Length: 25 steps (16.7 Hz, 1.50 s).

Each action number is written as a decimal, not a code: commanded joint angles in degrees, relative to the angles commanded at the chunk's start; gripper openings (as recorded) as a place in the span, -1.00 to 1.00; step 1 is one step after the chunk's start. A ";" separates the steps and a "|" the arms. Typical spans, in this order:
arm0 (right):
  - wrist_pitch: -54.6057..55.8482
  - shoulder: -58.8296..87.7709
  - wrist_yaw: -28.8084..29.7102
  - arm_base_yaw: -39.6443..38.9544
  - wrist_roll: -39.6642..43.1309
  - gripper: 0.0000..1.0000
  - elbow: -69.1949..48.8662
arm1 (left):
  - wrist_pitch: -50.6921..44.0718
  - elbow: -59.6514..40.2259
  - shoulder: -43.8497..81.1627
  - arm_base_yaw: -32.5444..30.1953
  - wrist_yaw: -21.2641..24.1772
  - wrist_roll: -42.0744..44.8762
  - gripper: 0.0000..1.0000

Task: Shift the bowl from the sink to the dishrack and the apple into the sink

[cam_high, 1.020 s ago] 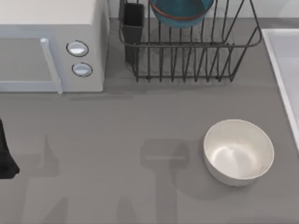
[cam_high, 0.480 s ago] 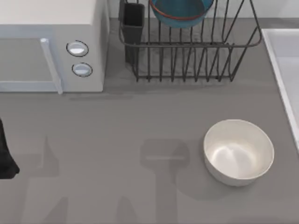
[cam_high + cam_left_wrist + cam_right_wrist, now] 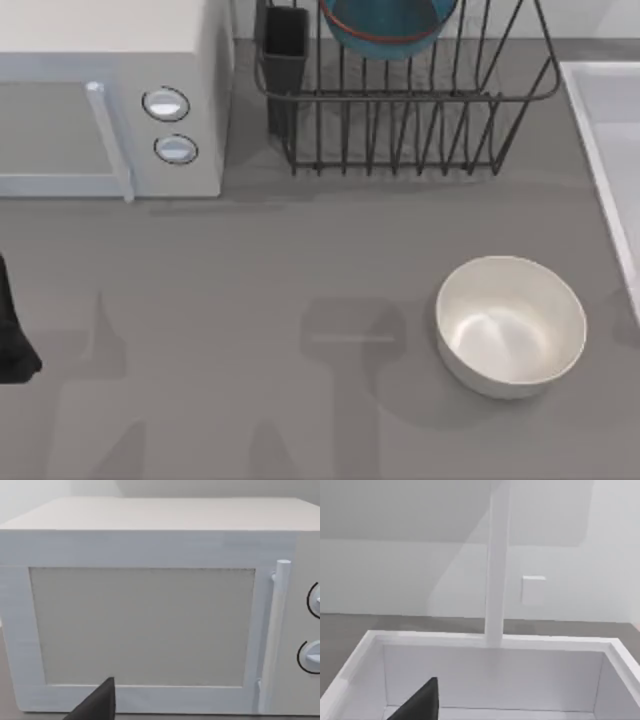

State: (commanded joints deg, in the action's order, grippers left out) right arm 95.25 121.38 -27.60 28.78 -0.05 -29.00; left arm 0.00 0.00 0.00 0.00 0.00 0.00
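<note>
The teal-blue bowl [image 3: 385, 25] with its reddish rim rests inside the black wire dishrack [image 3: 400, 130] at the back of the table. The sink [image 3: 612, 120] lies along the right edge; in the right wrist view its white basin [image 3: 490, 680] is close below, with one dark fingertip [image 3: 420, 705] of my right gripper over it. The apple is out of view. My left arm [image 3: 12, 340] is parked at the far left edge, and one of its fingertips [image 3: 99, 704] shows in front of the microwave.
A white microwave [image 3: 100, 100] stands at the back left, its door [image 3: 145, 625] facing the left wrist camera. A plain off-white bowl [image 3: 510, 325] sits on the grey table at the front right. A white faucet post [image 3: 497, 580] rises behind the basin.
A faint shadow has appeared on the table at the right edge beside the white bowl. The bowls, the rack and the left arm have not moved.
</note>
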 joint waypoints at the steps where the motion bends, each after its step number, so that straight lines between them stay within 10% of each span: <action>1: -1.91 -2.74 -0.03 -1.17 0.30 1.00 0.10 | 0.00 0.00 0.00 0.00 0.00 0.00 1.00; 16: -63.81 -77.72 6.48 -24.70 3.51 1.00 17.99 | 0.00 0.00 0.00 0.00 0.00 0.00 1.00; 25: -90.89 -114.47 21.71 -30.13 0.62 1.00 28.38 | 0.00 0.00 0.00 0.00 0.00 0.00 1.00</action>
State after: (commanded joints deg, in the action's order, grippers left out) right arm 4.36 6.91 -5.89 -1.34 0.57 -0.62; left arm 0.00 0.00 0.00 0.00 0.00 0.00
